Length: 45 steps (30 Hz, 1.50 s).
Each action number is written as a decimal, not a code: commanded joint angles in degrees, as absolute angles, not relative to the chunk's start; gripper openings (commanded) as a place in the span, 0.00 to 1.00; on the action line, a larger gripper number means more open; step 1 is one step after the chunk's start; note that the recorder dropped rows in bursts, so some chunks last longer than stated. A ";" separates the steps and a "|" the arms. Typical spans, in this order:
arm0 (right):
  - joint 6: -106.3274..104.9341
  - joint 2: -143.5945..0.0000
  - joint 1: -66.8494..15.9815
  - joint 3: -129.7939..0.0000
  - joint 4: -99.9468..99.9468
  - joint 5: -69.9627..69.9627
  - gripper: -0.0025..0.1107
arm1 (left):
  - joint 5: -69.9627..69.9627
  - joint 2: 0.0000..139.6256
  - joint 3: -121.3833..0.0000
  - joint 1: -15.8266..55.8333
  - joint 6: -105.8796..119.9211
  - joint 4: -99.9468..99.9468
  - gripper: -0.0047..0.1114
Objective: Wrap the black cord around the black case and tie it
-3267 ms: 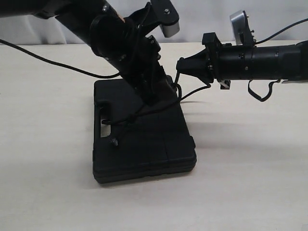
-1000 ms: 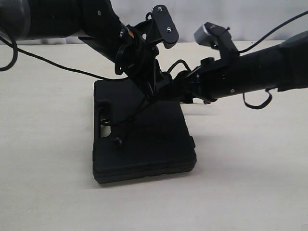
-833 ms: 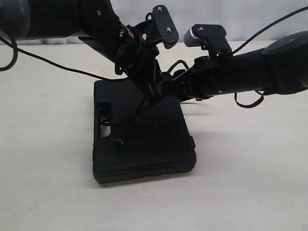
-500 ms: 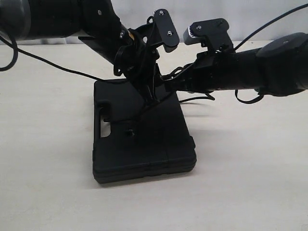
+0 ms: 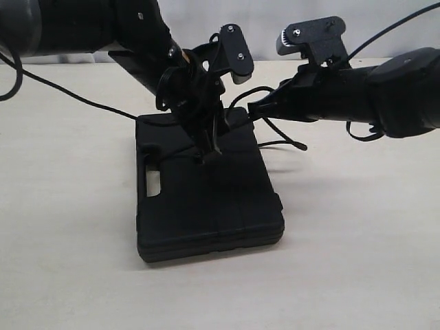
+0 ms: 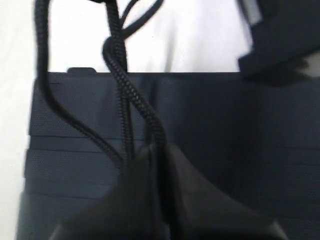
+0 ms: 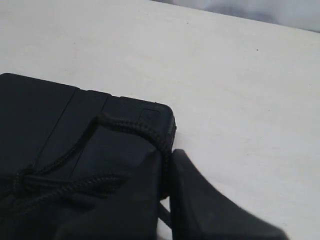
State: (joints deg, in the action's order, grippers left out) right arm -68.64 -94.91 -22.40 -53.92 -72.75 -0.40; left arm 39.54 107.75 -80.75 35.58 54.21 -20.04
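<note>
Left tool (image 6: 152, 150) and right tool (image 7: 166, 162) each pinch cord (image 6: 131, 90) over case (image 5: 206, 206); risk: uneven pull slips cord free.

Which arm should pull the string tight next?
Probably left. The right gripper pinches the black cord at a corner of the black case, beside bare table; the left gripper grips it mid-case.

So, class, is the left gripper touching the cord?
Touching. The left wrist view shows the cord running straight in between the left gripper's shut jaws, pinched there.
</note>
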 commanded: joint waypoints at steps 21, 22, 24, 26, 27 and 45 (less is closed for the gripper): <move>-71.28 -98.61 -21.99 -53.56 -74.10 0.69 0.52 | 29.20 91.61 -80.77 35.73 53.70 -14.04 0.04; -71.28 -97.96 -21.99 -53.56 -74.10 0.57 0.52 | 28.28 90.76 -80.77 35.73 53.70 -14.04 0.04; -71.28 -96.63 -21.99 -53.56 -74.10 0.57 0.52 | 26.77 89.34 -80.77 35.73 53.70 -14.04 0.04; -71.28 -95.42 -21.99 -53.56 -74.10 0.57 0.52 | 25.64 87.81 -80.77 35.73 53.70 -14.04 0.04; -71.28 -94.95 -21.99 -53.56 -74.10 0.57 0.52 | 25.32 87.19 -80.77 35.73 53.70 -14.04 0.04; -71.16 -100.80 -22.11 -54.16 -74.10 -10.27 0.18 | 24.71 81.85 -80.77 35.73 53.70 -15.70 0.04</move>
